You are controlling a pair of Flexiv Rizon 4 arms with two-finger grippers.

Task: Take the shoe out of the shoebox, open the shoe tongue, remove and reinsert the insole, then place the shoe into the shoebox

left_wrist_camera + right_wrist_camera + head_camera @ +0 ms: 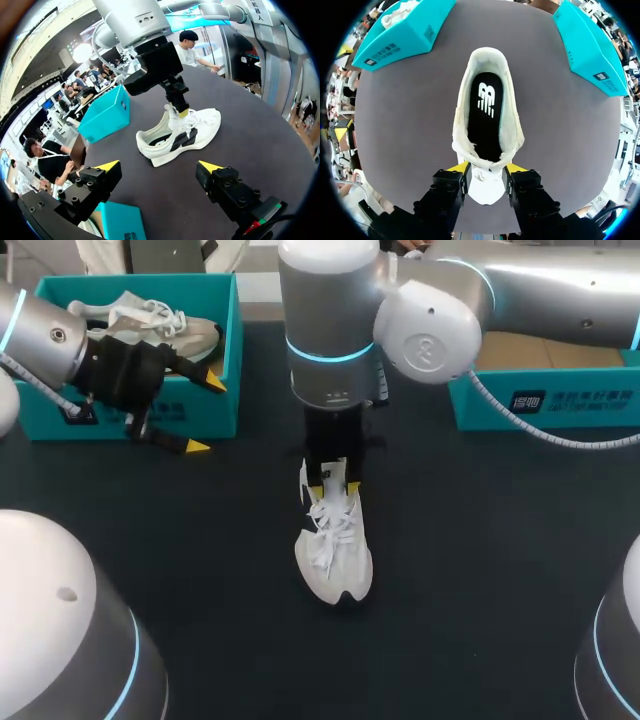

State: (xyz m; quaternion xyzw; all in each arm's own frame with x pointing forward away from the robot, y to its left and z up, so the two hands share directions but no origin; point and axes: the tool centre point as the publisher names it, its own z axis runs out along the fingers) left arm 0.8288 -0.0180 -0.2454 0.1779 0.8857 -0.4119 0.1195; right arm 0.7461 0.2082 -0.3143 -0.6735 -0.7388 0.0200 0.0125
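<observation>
Dark table (480, 580), beige laced shoe (150, 320) at far left

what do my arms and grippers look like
The left arm and right arm are rounded silver-grey shells with glowing cyan joint rings. The left gripper and right gripper are blocky black with yellow tips. A pale cable hangs off the right arm.

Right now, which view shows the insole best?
Right wrist view: it looks straight into the shoe at the black insole. Head view: my right arm and the laces hide it. Left wrist view shows only the shoe's side.
</observation>
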